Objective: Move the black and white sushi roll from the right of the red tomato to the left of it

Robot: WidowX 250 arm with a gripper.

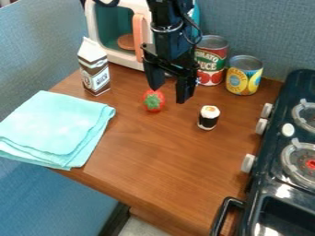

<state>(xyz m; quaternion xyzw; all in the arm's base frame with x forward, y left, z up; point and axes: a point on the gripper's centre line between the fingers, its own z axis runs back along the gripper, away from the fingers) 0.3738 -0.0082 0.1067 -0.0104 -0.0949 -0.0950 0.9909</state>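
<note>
Gripper (169, 95) hanging open over the wooden counter (166, 152)
Fingers are apart, not gripping anything. The strawberry (154, 101)'s right by one fingertip, and the little sushi roll (208, 118)'s nearby, a bit closer to the camera.

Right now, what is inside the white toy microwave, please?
Inside the white microwave, a round brown piece shows low against the teal interior. The part farther right is covered by the pink handle and the black arm, so I cannot tell what is there.
</note>
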